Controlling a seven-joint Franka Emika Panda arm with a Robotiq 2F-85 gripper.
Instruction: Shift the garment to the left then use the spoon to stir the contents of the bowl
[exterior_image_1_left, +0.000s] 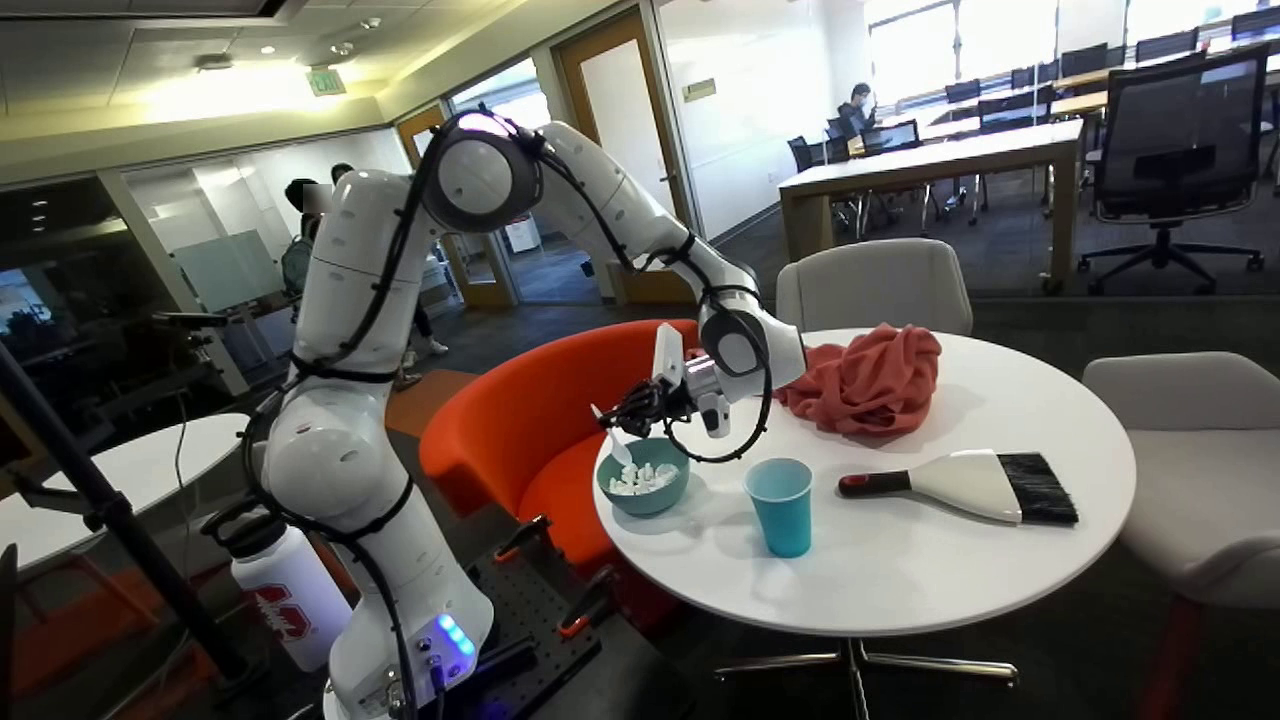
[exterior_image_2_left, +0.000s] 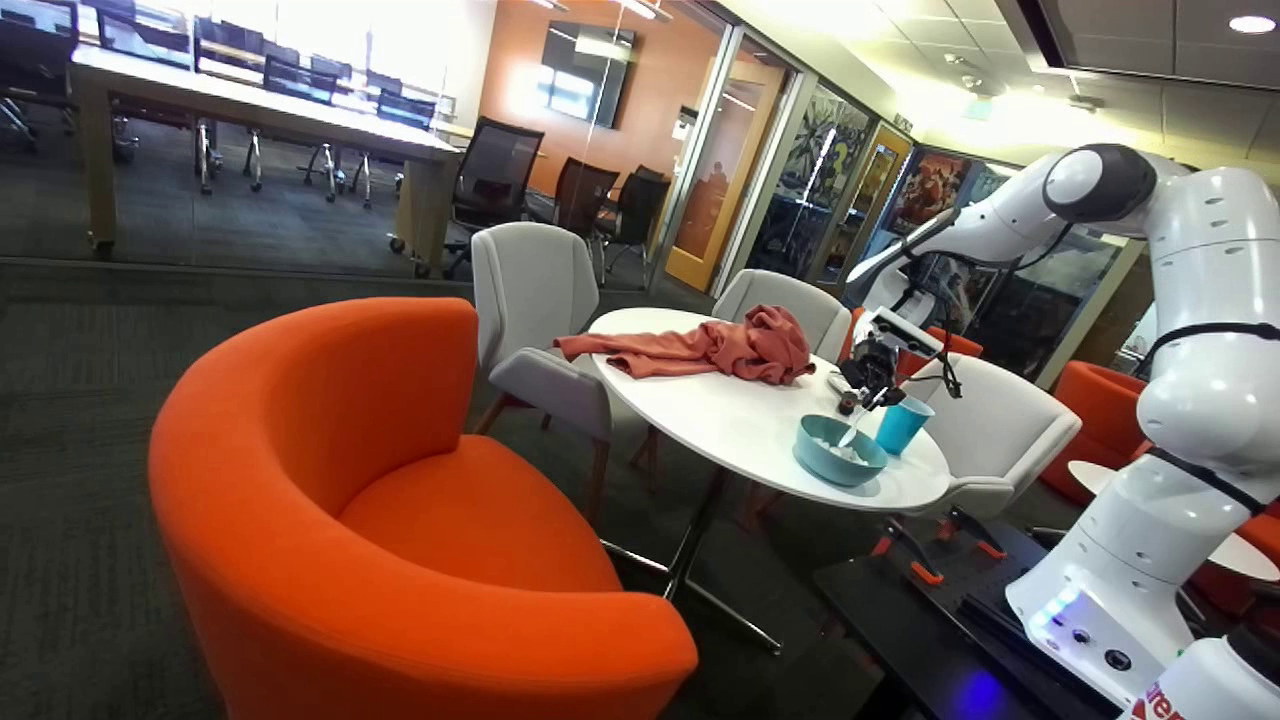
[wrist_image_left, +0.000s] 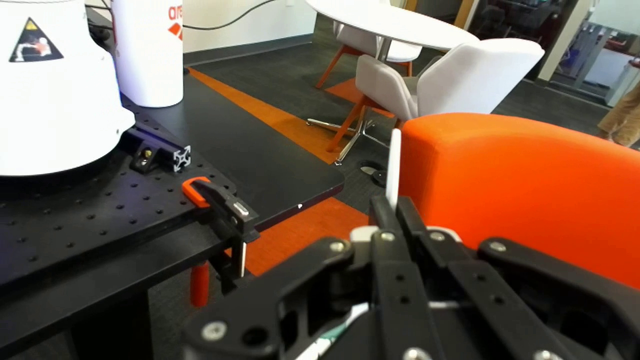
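Claw (wrist_image_left: 395, 205) foremost in the wrist view, jaws pinched together on the handle of the spoon (wrist_image_left: 393, 165). In both exterior views we find the bowl (exterior_image_2_left: 830, 466) just below, the spoon's long axis slanting steeply down into it; stirring, we judge, turns on sweeping that lower end within the rim. The garment (exterior_image_2_left: 745, 345) lies well apart from both.

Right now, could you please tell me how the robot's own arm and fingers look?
The arm is white and rounded, with grey joint caps, black cables and straps, and blue lights and a triangular warning sticker on its base. The fingers are black and jointed, with silver screws.
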